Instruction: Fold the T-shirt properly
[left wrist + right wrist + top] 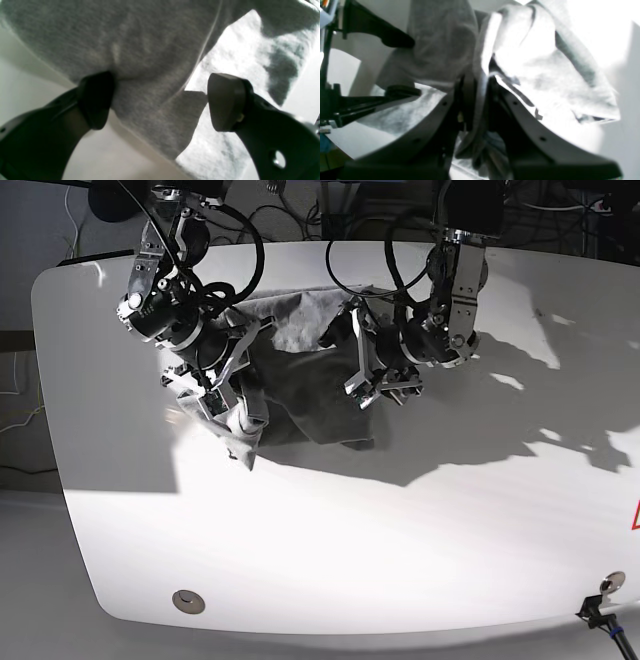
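On the white table (pixel 330 540), the grey T-shirt (pixel 300 395) lay bunched between the two arms near the far edge. At the left of the base view, the right gripper (pixel 228 385) was clamped shut on a gathered fold of the shirt, cloth hanging past its jaws. To the right, the left gripper (pixel 368 375) stood with its jaws spread wide, a hanging hem of the fabric between its fingertips (pixel 226 100) but not pinched. The step would likely go best if the open gripper closed on a single edge, not a wad, before both arms drew the cloth flat.
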Motion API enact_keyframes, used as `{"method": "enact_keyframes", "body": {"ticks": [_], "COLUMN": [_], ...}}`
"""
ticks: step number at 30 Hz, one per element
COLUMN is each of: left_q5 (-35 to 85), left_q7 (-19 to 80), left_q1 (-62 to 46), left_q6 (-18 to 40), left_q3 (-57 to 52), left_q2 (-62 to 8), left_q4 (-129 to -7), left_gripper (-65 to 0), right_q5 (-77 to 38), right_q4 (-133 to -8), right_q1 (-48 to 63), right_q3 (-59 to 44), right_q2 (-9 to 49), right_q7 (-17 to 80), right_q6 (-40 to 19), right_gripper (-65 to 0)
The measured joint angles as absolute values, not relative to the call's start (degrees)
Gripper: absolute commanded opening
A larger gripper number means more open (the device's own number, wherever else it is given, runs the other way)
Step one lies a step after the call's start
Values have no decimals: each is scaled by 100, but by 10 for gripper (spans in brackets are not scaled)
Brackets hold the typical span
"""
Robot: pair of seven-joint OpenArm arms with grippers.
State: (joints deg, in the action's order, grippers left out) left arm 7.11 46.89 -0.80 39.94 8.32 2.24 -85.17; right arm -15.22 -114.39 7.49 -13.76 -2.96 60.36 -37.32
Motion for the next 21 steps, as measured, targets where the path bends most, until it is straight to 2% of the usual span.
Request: {"method": "enact_keyframes", "body": {"ticks": [7, 17, 21], "left_q5": [847, 823, 674], "left_q7": [4508, 4567, 4923], "left_q1": [156, 137, 54], "left_q6": [4034, 3992, 3990], "left_q3": [827, 827, 819], "left_q2": [250, 344, 320], "left_q4": [-8184, -8329, -8733], "left_gripper": [-92, -92, -92], "right_q5": [-1479, -1472, -1431], "right_q4": [-11454, -11382, -11358], "right_q1": [755, 766, 762], "right_q3": [-1365, -495, -440], "right_q2": [-644, -666, -681], "right_q7": [6178, 6178, 6178], "right_q6": [-3730, -3706, -3706], "right_gripper": [-650, -650, -503]}}
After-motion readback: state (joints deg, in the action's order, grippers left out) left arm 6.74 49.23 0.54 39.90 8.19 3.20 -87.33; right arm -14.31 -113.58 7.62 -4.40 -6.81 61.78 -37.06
